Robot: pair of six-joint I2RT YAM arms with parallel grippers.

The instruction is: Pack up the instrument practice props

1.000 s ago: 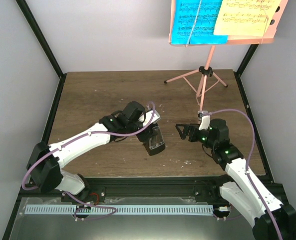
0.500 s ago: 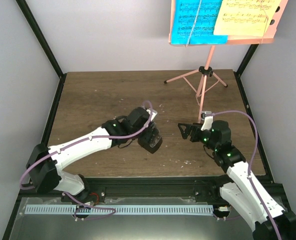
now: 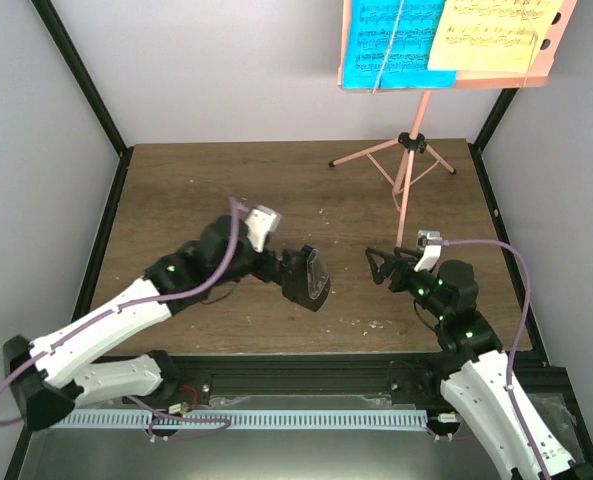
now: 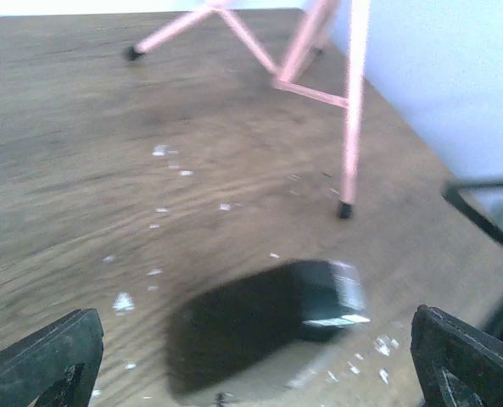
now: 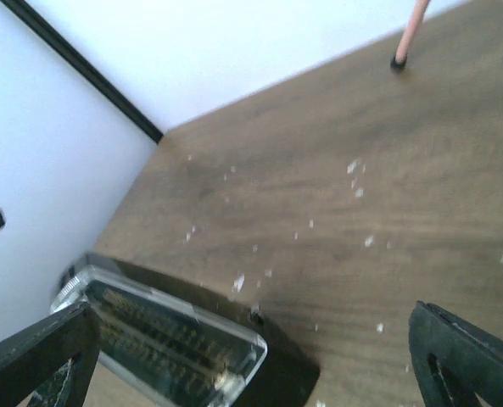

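Note:
The small black metronome [image 3: 312,279] stands upright on the wooden table with its clear front facing right. My left gripper [image 3: 286,271] stands open just left of it, with the blurred dark metronome [image 4: 268,320] between and ahead of its fingertips, untouched. Right of the metronome, my right gripper [image 3: 380,265] is open too; the metronome [image 5: 170,339] sits at the lower left of the right wrist view. The pink music stand [image 3: 409,150] stands at the back right. Its desk [image 3: 541,60] holds a cyan page [image 3: 391,40] and a pale-yellow page [image 3: 491,35].
Black frame posts [image 3: 81,75] and pale walls close in the table on the left, back and right. The stand's tripod legs [image 4: 349,127] spread over the far right of the table. White specks [image 5: 238,282] dot the wood.
My left gripper has opened, let go of the metronome and pulled back to the left, leaving it on the table. My right arm has shifted slightly right and nearer.

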